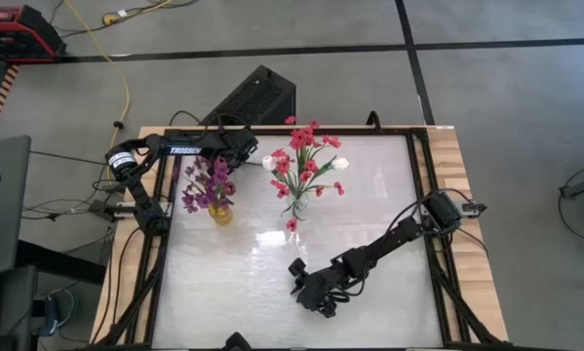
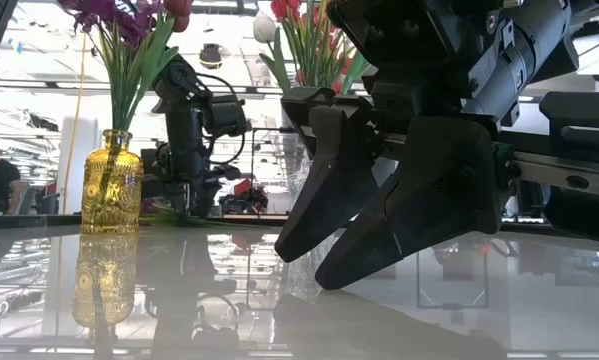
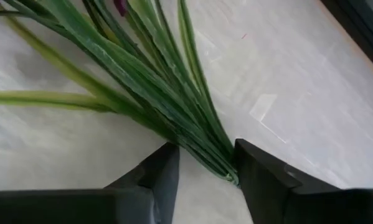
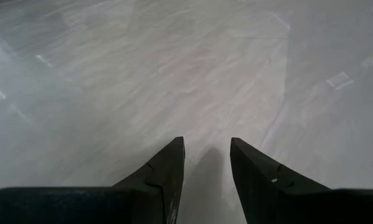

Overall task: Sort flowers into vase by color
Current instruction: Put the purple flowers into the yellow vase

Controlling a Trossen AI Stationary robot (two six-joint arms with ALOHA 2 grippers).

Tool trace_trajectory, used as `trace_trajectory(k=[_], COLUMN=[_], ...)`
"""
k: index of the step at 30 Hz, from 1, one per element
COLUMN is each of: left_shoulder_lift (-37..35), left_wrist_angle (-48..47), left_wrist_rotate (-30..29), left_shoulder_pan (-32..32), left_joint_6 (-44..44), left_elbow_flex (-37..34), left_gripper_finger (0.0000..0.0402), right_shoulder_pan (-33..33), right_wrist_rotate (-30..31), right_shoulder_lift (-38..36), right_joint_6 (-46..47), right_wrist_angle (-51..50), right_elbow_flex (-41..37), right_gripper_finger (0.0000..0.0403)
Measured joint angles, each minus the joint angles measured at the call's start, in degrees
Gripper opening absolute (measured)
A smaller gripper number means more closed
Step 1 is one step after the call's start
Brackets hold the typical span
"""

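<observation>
Flowers stand in two bunches on the tabletop (image 1: 233,283): purple flowers (image 1: 209,183) in a yellow vase (image 1: 220,213), and red-pink flowers (image 1: 306,156) with white buds (image 1: 341,164) in a clear vase (image 1: 297,207) just beside the yellow vase. One red bloom (image 1: 292,225) shows at the foot of the clear vase; whether it lies loose on the tabletop I cannot tell.

Low behind the yellow vase hangs the left tool (image 1: 235,146), and its wrist view shows the fingers (image 3: 164,177) parted, with a sheaf of green stems (image 3: 167,106) passing between them. Whether the pads actually touch the stems is not clear; they look spread, not clamped. Far from the yellow vase, toward the near edge of the tabletop, the right tool (image 1: 316,297) rests low with its fingers (image 4: 167,168) apart and nothing between them.

Judging by this, sorting is well along and the left arm is either letting go of a purple stem or about to take one. The white buds among the red suggest work may remain. A next move would call for lifting clear without dragging the stems or tipping the yellow vase.
</observation>
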Motion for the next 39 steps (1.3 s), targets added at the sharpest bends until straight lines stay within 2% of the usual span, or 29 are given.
trace_trajectory(k=[9,16,20,24,31,36,39], left_shoulder_lift=[0.0,-0.3,-3.4,-9.1,-25.1,-39.4,-47.3], left_wrist_angle=[2.7,9.8,13.1,18.1,22.4,22.2,18.8], left_wrist_rotate=[0.2,-0.1,-0.2,-0.8,-7.8,-13.2,-17.9], left_shoulder_pan=[-0.6,-1.2,-2.0,-3.1,-3.3,-3.8,-5.1], left_joint_6=[0.5,0.7,2.8,14.3,37.6,57.2,67.0], left_elbow_flex=[0.0,0.0,0.1,0.1,0.2,0.2,0.2], left_gripper_finger=[0.0011,0.0011,0.0008,0.0007,0.0007,0.0006,0.0006], right_shoulder_pan=[0.0,0.0,0.0,0.0,0.0,0.0,0.0], right_wrist_rotate=[0.0,0.0,0.0,0.0,0.0,0.0,0.0], right_shoulder_lift=[0.0,0.0,0.0,0.0,0.0,0.0,0.0], right_joint_6=[0.0,0.0,0.0,0.0,0.0,0.0,0.0], right_wrist_angle=[0.0,0.0,0.0,0.0,0.0,0.0,0.0], right_elbow_flex=[0.0,0.0,0.0,0.0,0.0,0.0,0.0], right_gripper_finger=[0.0159,0.0159,0.0159,0.0159,0.0159,0.0159,0.0159])
